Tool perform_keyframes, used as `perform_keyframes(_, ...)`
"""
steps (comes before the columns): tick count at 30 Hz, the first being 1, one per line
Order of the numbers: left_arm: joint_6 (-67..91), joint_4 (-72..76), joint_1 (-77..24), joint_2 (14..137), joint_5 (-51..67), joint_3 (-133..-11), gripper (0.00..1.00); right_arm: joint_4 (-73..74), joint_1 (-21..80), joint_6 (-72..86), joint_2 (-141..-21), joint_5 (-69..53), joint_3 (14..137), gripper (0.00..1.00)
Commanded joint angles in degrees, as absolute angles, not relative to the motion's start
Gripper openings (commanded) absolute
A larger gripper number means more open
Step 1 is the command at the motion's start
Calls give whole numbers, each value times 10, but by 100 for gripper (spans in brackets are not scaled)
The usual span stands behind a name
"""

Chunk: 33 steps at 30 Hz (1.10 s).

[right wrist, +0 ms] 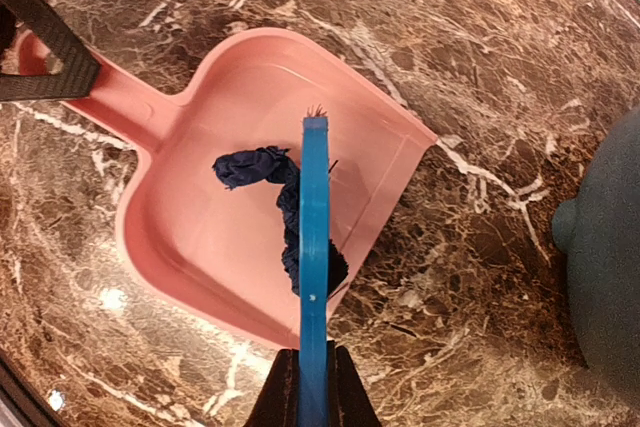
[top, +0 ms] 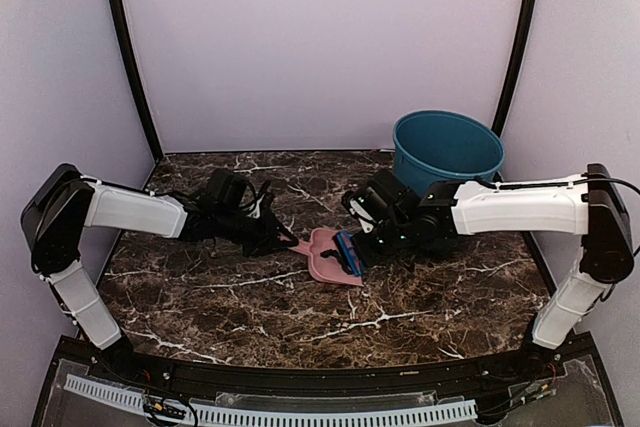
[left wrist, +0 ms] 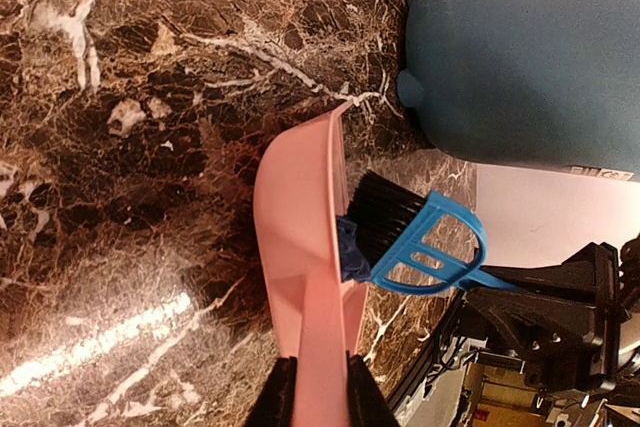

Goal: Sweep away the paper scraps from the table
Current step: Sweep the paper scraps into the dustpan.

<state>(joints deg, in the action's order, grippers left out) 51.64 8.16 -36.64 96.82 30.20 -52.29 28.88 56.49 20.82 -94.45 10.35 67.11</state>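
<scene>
In the dustpan [right wrist: 230, 87]: 1 scrap [right wrist: 255, 167]; left pincer [left wrist: 318, 387] clamps dustpan, right pincer [right wrist: 313, 382] brush [right wrist: 313, 217].

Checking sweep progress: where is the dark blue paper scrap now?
In the right wrist view, the dark blue paper scrap lies inside the pink dustpan, beneath the blue brush.

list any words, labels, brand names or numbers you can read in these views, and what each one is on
No text is legible in any view.
Thin white strip label on the teal plastic bucket: print too small and blurred to read.
Pale-pink plastic dustpan, blue plastic hand brush, dark marble-pattern table: no markings visible.
</scene>
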Motion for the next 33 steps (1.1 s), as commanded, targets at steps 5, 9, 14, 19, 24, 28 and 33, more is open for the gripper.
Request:
perform_keyframes(5, 577, 229, -364, 963, 370, -459, 0, 255, 568, 201, -907, 52, 667, 0)
perform_keyframes(9, 624, 308, -364, 940, 393, -438, 0, 273, 568, 207, -893, 65, 681, 0)
perform_keyframes(14, 640, 321, -362, 901, 395, -431, 0, 293, 569, 216, -847, 91, 688, 0)
perform_keyframes(19, 674, 364, -360, 856, 403, -423, 0, 294, 569, 218, -803, 61, 700, 0)
perform_keyframes(24, 687, 372, -358, 813, 399, -426, 0, 322, 569, 218, -772, 57, 730, 0)
perform_keyframes(28, 684, 356, -354, 785, 386, -434, 0, 340, 568, 216, -743, 62, 750, 0)
perform_keyframes(33, 692, 346, -351, 775, 378, -447, 0, 367, 568, 218, -716, 82, 772, 0)
